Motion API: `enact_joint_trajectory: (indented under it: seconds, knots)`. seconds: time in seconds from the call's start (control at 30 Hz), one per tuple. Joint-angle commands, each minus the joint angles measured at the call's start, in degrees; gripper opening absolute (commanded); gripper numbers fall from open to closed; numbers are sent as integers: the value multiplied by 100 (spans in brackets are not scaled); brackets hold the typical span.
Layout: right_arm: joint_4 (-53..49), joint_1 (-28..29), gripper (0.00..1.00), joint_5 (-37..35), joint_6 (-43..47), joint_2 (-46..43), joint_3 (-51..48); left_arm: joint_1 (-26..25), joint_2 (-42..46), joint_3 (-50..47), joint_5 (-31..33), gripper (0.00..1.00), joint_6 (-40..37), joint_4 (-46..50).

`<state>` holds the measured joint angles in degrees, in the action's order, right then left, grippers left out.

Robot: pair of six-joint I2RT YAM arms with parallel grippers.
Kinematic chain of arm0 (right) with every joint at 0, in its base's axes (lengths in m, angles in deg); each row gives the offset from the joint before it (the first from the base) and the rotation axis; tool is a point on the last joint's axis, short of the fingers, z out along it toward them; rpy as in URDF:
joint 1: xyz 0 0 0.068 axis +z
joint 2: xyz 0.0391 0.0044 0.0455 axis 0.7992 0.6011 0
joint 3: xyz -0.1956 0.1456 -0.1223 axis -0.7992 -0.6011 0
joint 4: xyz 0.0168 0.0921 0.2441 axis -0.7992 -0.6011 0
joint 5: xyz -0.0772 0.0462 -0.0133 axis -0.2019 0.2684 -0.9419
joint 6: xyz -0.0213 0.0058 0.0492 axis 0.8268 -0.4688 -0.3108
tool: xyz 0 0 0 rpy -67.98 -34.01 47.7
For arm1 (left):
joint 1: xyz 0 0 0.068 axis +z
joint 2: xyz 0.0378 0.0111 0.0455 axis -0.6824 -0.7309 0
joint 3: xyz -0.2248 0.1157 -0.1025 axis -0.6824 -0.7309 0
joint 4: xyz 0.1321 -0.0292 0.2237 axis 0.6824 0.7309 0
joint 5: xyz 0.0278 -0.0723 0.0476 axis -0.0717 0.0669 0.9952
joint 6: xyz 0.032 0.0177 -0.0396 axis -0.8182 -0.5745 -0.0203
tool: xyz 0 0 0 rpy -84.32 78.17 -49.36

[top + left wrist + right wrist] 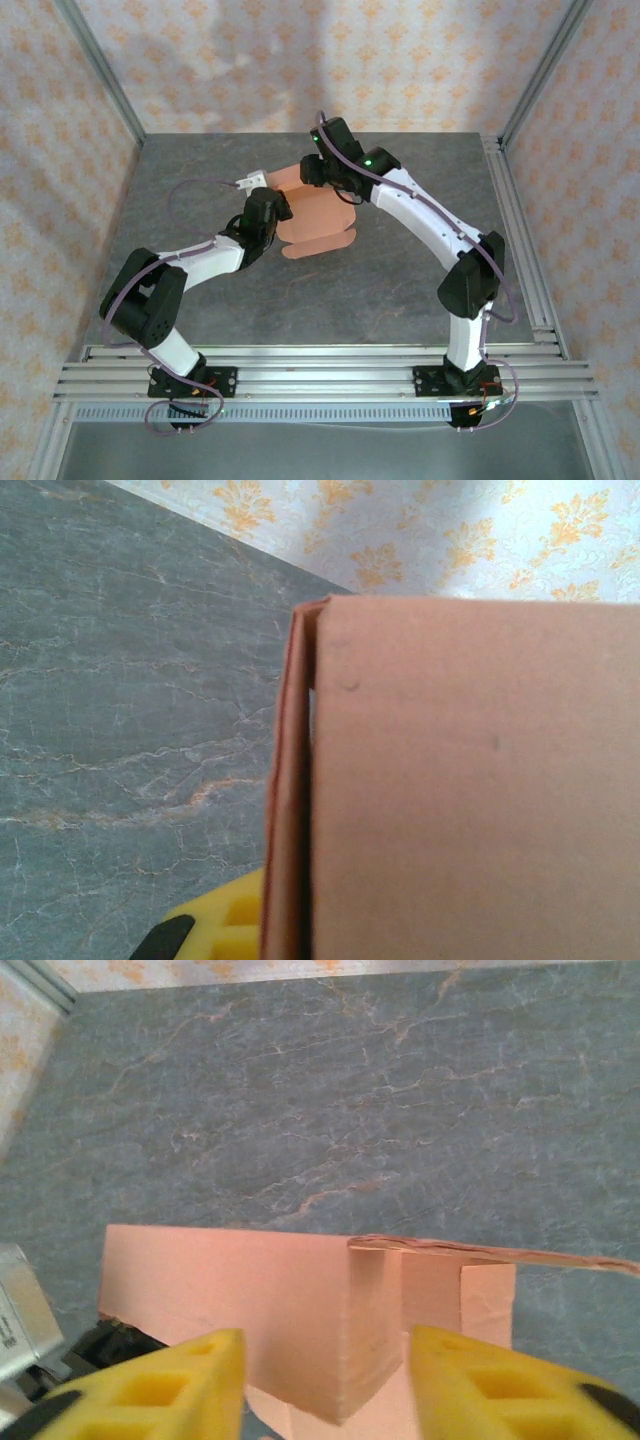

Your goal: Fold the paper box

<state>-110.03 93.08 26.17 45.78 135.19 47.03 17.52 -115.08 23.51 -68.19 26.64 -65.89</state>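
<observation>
Two robot arms meet over a salmon-orange card box at the middle of a grey marbled table.

The right gripper (330,1390) has its yellow fingers apart. It hangs over a raised corner of the box, where a long side wall meets a short end wall, and neither finger seems to press the card. Beyond the corner, a thin flap juts out level to the right.

The left gripper (268,212) is closed. In its wrist view one yellow finger (215,930) peeks out at the bottom, beside a doubled card edge. A broad card panel rises close to the lens and hides the other finger, so the gripper appears to be pinching a wall of the box.

From above, the box (318,222) lies between the two grippers, the left one at its left side and the right one at its far edge. A flat panel with rounded corners spreads toward the arm bases on the table (400,290). A patterned backdrop surrounds the table.

The step in hand looks like standing the walls up: one corner is formed, while the near panel is flat. The next move probably calls for the right fingers to settle on the corner or the loose flap and press it in. The left pinch would brace the box so that it cannot slide or spring open.
</observation>
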Motion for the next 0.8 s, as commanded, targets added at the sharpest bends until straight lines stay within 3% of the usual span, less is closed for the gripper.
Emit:
enact_joint_trajectory:
  seconds: [0.0,0.17,0.37,0.53,0.77]
  knots:
    - [244,-13,55,-332,180,-662,-315,-4,125,-8,15,0,-7,-51]
    - [664,-58,61,-601,591,-1554,-1062,88,35,61,-350,0,-7,-21]
    - [1068,-744,61,-8,571,-2554,-1957,161,-60,238,-715,0,-78,183]
    - [1036,-951,61,948,1383,-2763,-2253,230,-118,439,-878,0,23,558]
    - [1395,-655,58,843,1995,-2527,-2671,336,-227,1038,-1063,0,415,1747]
